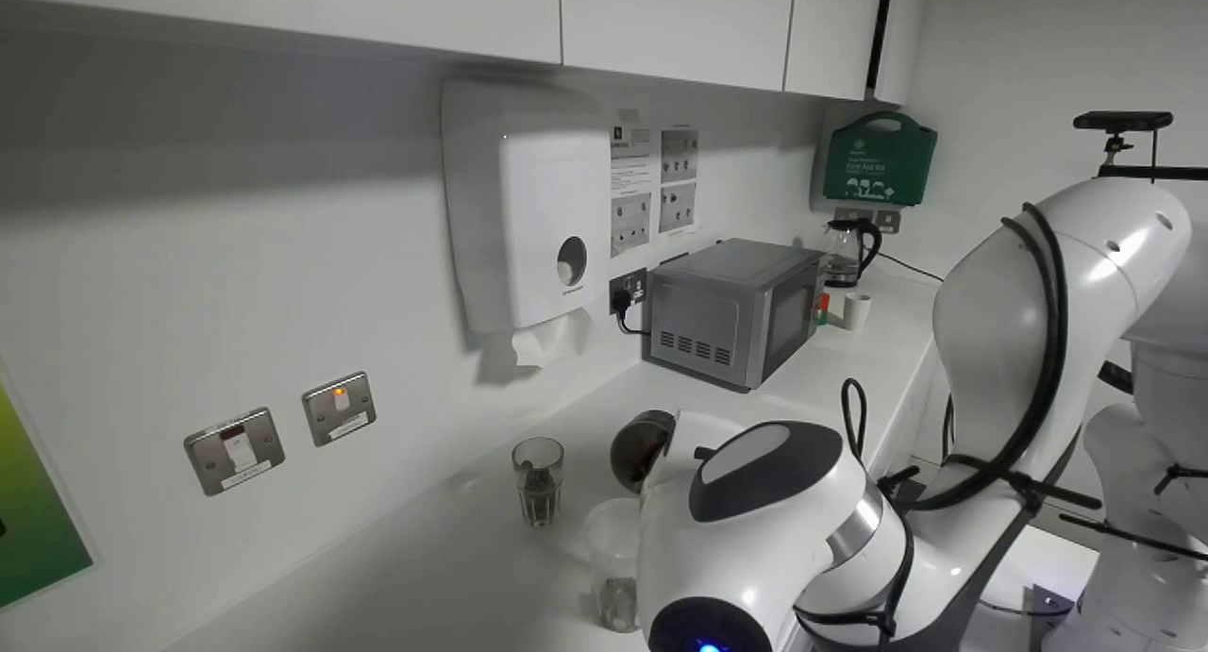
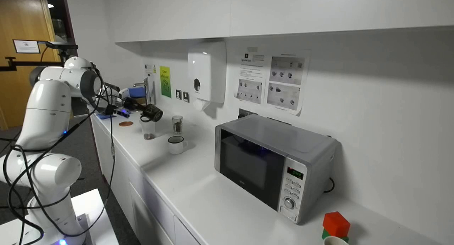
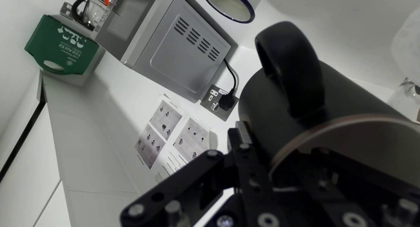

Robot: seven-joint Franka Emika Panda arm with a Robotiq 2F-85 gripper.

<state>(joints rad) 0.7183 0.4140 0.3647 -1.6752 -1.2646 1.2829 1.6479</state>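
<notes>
A smooth white counter [image 2: 198, 195] runs along the pale wall [image 2: 390, 113], carrying a boxy grey microwave oven [image 2: 273, 160] with a dark, glassy door and slotted vents in its side. On the wall hangs a round-edged white paper towel dispenser [image 2: 207, 71]; farther along is a green first aid kit [image 1: 880, 159] with an oval handle slot. The jointed black gripper [image 3: 279, 148] pinches one side of a matte charcoal mug [image 3: 341, 95] — one finger reaching into its pale interior, the other against the outside. That mug is off the counter, tipped on its side in the air, with its mouth toward the gripper and its thick looped handle sticking out. On the counter stand a clear tumbler [image 2: 177, 124] and a white mug [image 2: 176, 145] with a dark rim — and, past the microwave oven, there is a flat-faced red block [image 2: 336, 223].
</notes>
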